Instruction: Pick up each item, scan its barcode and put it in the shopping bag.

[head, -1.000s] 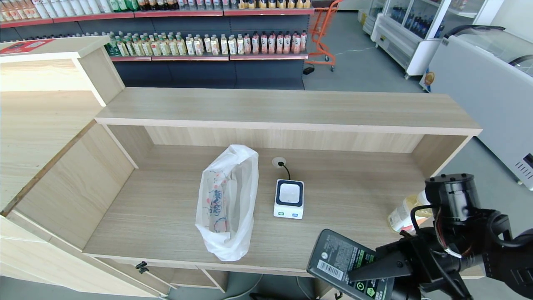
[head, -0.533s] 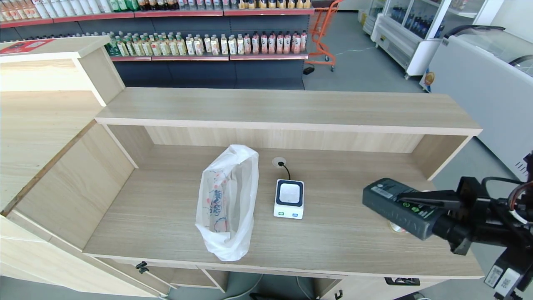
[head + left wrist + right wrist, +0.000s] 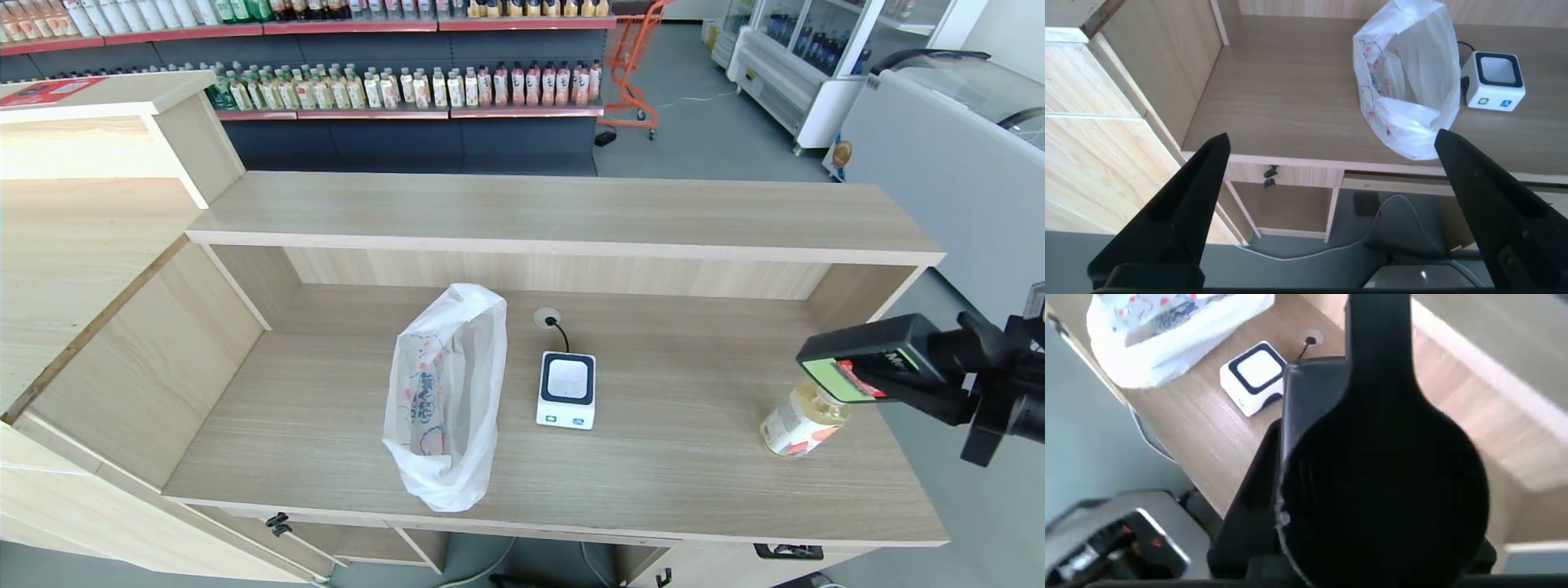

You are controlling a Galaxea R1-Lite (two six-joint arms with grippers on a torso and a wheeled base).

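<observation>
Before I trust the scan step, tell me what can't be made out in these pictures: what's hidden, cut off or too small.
1. Barcode on the dark package: the head view shows only its end and top; in the right wrist view it is a dark mass too close to read.
2. Top of the bottle: head view, hidden behind the package.
3. Contents of the shopping bag: head and left wrist views, veiled by the plastic.

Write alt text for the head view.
The right gripper holds a dark pack over the right end of a wooden shop counter, hiding the top of a bottle standing there. Mid-counter, a white shopping bag sits open beside a small white barcode scanner.
</observation>
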